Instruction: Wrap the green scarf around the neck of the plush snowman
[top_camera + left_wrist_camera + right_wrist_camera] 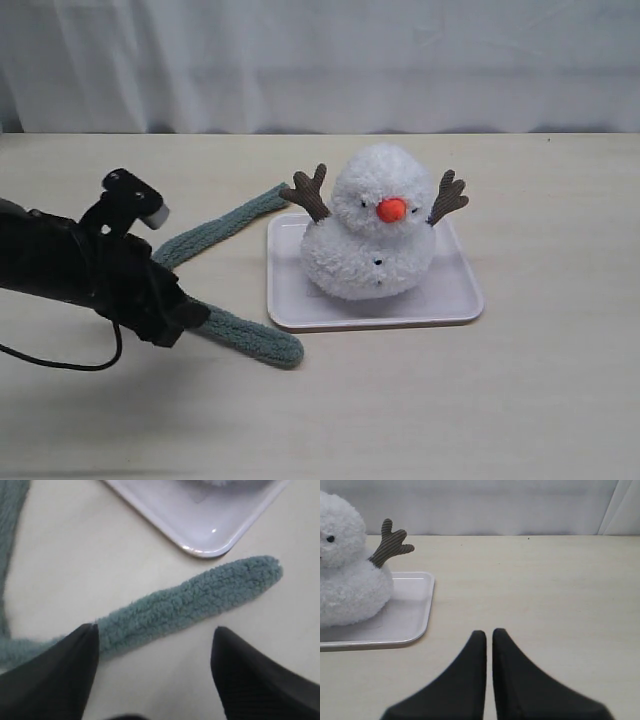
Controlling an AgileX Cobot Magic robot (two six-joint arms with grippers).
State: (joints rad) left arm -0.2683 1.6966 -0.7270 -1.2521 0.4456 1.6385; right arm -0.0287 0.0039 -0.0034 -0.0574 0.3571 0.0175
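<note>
Hanging low over the table (500, 400), the left pincer (155, 629) had its jaws spread wide and clamped nothing. The green scarf (190, 600) passed under the gap between the two black fingers (50, 680), close by one fingertip, and whether that tip touched the fuzzy fabric could not be told. Ahead of this pincer the scarf ran out to its rounded end. Just beyond that end came the rounded corner of the white tray (200, 525), with only a narrow strip of bare table between the two edges. Behind the pincer the scarf bent back and, in the exterior view, went on along the table toward the far corner of the tray, where its other end lay near one brown branch arm of the plush snowman (370, 240). The snowman sat upright on the tray, a little back from the tray's near rim, well apart from the left pincer and with no part of the scarf around it. The right pincer (488, 631) was closed tip to tip, with nothing between the tips. Straight ahead of it the table lay open as far as the pale curtain (520, 505). The tray's edge and the snowman stood ahead and off to one side, well clear of its tips.
</note>
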